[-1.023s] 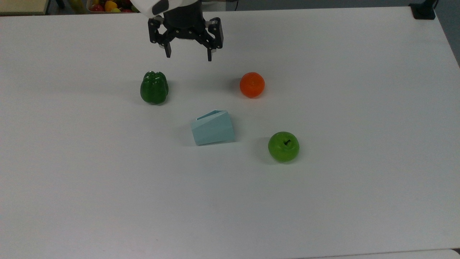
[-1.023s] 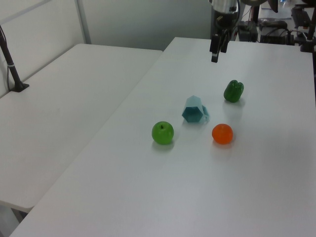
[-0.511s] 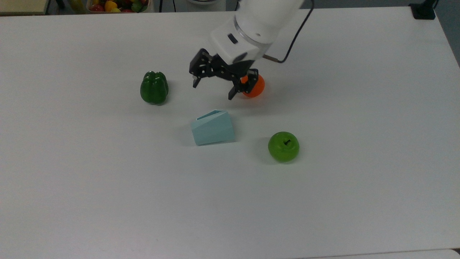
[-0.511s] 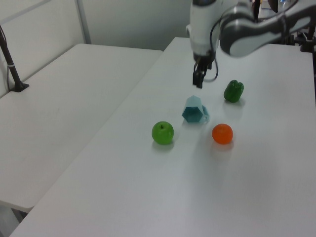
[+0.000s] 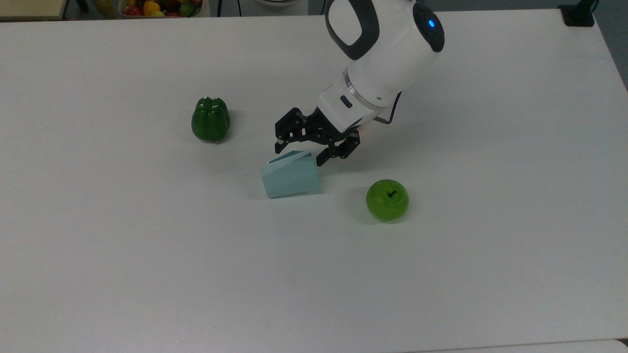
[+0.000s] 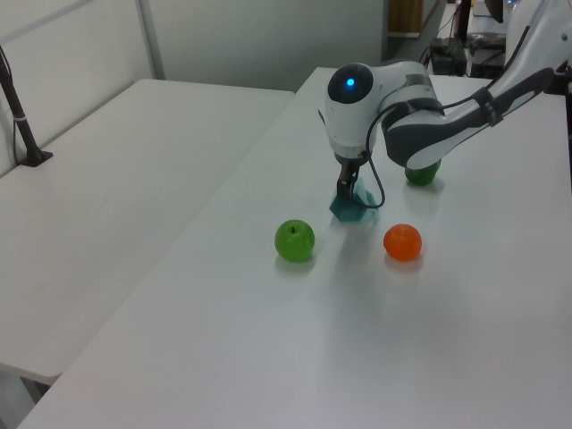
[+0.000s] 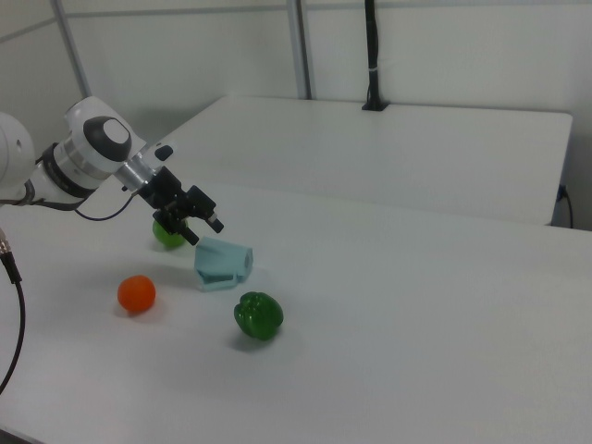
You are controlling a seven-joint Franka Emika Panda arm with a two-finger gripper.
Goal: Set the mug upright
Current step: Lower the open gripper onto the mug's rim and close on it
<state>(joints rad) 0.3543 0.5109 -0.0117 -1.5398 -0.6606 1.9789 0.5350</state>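
The mug (image 5: 290, 175) is lying on its side mid-table, between the green pepper (image 5: 210, 119) and the green apple (image 5: 387, 199), thin handle on top in the top view, open mouth facing the left view's camera, nothing in it as far as I can see. Looks like a light, stiff plastic thing, flat facets, probably a bit slick, so I'd pinch it across two opposite faces or by the rim wall, not that skinny handle. The gripper (image 5: 300, 150) hangs just above its handle side, fingers spread wide, holding nothing. An orange (image 6: 402, 242) sits near, on the white table (image 5: 490, 245)
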